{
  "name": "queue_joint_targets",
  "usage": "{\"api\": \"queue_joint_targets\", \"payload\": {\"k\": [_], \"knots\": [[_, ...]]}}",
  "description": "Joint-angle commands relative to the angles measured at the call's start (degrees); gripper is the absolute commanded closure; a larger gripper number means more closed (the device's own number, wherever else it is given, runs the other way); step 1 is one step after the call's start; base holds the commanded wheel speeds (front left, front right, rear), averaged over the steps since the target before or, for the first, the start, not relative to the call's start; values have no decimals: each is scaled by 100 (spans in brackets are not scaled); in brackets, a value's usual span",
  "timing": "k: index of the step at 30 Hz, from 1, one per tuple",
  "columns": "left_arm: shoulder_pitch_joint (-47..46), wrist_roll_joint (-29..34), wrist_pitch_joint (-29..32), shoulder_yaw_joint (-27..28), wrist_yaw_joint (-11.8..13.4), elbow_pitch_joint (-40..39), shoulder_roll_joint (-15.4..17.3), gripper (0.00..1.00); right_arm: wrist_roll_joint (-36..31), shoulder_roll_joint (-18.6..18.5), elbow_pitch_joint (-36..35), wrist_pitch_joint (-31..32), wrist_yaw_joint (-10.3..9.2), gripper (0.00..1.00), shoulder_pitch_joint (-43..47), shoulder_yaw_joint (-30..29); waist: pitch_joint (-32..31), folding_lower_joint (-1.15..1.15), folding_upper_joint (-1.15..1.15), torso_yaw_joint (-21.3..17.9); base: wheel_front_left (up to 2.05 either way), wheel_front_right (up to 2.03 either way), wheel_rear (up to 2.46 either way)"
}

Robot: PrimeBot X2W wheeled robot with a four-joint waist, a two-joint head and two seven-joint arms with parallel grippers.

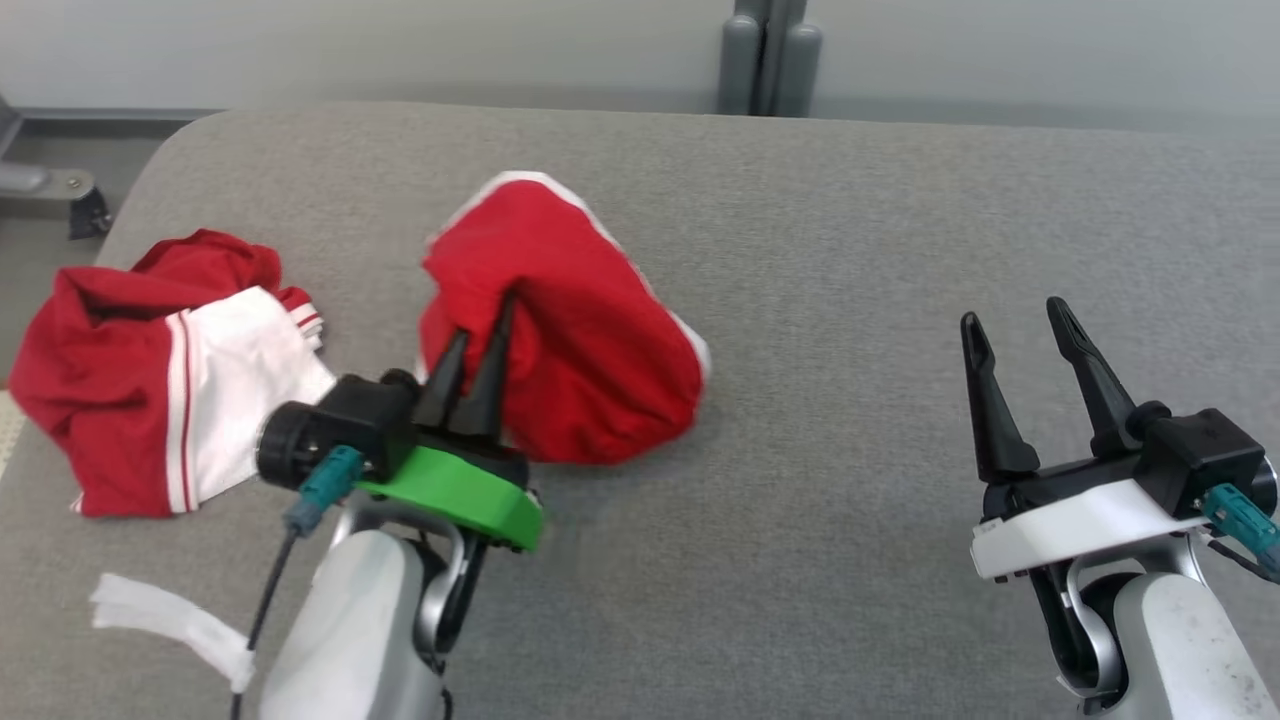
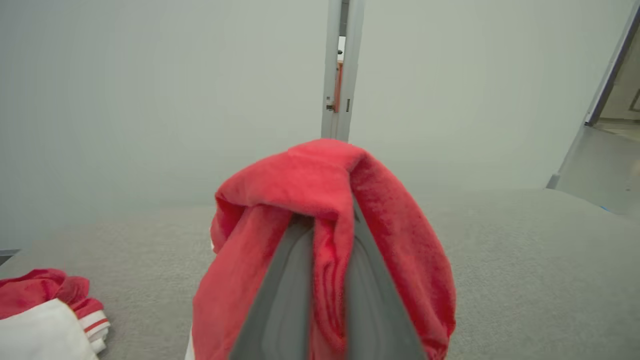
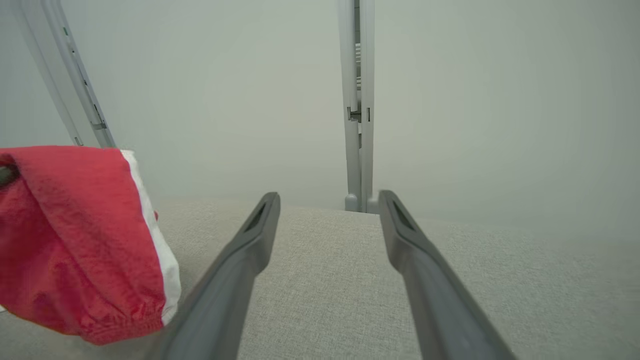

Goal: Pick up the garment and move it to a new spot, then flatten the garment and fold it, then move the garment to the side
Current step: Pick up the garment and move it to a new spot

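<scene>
A red garment with white trim hangs bunched from my left gripper, which is shut on a fold of it above the grey table. In the left wrist view the red cloth drapes over both fingers and is pinched between them. The right wrist view has the same garment at its left, hanging over the table. My right gripper stands open over the table's right side, fingers apart with nothing between them.
A second red and white garment lies crumpled at the table's left edge. A white strip of tape or paper lies near the front left. A grey post stands behind the table's far edge.
</scene>
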Motion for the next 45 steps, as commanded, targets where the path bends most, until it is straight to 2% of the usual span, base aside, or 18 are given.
{"api": "queue_joint_targets", "payload": {"k": [1,5,10,13,17,18,19,25,29,36,40,45], "knots": [[-170,-99,37,-279,-18,61,-1,100,21,32,-25,-45,-2,0,-71,-33,220,0,0,-837,0,0,0],[-426,-372,57,-1082,-25,262,-8,100,55,70,12,-111,-2,0,-142,-78,438,0,0,-1411,0,0,0],[-724,-657,103,-1685,-21,813,-1,100,131,155,104,-255,-2,0,-215,-73,791,0,0,-2012,0,0,0],[-855,-780,76,-2034,-23,1154,-1,100,182,207,207,-370,-2,0,-240,-125,947,0,0,-2231,0,0,0],[-954,-897,39,-2346,-26,1393,1,100,207,238,328,-480,-2,0,-271,-154,1005,0,0,-2297,0,0,0],[-983,-917,0,-2400,-26,1424,0,60,201,241,366,-505,-2,0,-257,-169,988,0,0,-2279,0,0,0],[-1002,-920,-41,-2426,-10,1429,-1,0,201,246,392,-522,-2,0,-252,-182,964,0,0,-2250,0,0,0],[-907,-992,-264,-2321,184,1202,-3,0,129,253,499,-578,-2,0,-240,-176,629,0,0,-1877,0,0,0],[-723,-1012,-323,-2006,435,852,134,0,61,253,490,-530,-2,0,-159,-197,397,0,0,-1530,0,0,0],[-160,-1003,-339,-1027,1049,168,590,0,-2,195,392,-360,-2,0,8,-180,84,0,0,-938,0,0,0],[213,-955,-336,-457,1242,-18,850,0,-18,173,357,-272,-2,0,105,-153,-63,0,0,-708,0,0,0],[707,-867,-335,-1,1351,-175,1054,0,12,185,383,-204,-2,0,197,-68,-254,0,0,-643,0,0,0]]}}
